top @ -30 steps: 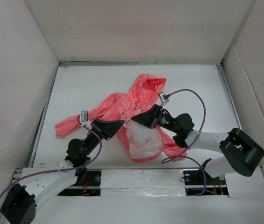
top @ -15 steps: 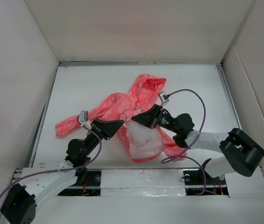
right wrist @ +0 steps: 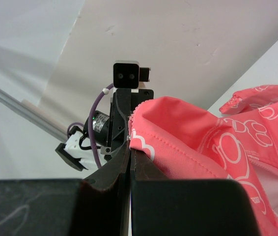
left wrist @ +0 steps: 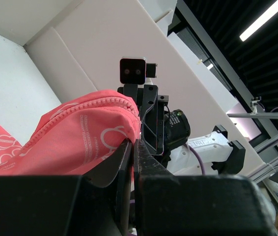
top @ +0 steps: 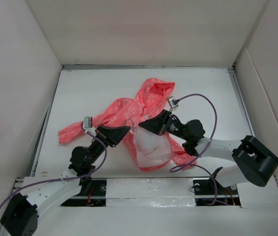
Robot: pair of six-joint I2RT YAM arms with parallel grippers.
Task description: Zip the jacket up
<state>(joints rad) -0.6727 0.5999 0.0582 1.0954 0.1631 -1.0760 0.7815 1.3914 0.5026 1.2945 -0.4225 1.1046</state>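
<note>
The coral-pink jacket [top: 139, 110] with white lettering lies crumpled mid-table, its pale lining [top: 151, 145] facing up near the front. My left gripper [top: 127, 130] is shut on the jacket's left front edge, with the pink fabric and zipper teeth [left wrist: 80, 132] at its tips [left wrist: 133, 143]. My right gripper [top: 141, 124] is shut on the opposite front edge [right wrist: 188, 132], pinching it at its tips [right wrist: 130, 147]. The two grippers face each other a few centimetres apart. The small dark tag does not show.
White walls [top: 21, 73] enclose the table on three sides. A sleeve [top: 72, 130] trails left beside my left arm. A purple cable [top: 203, 105] loops over the right arm. The hood [top: 158, 88] lies toward the back.
</note>
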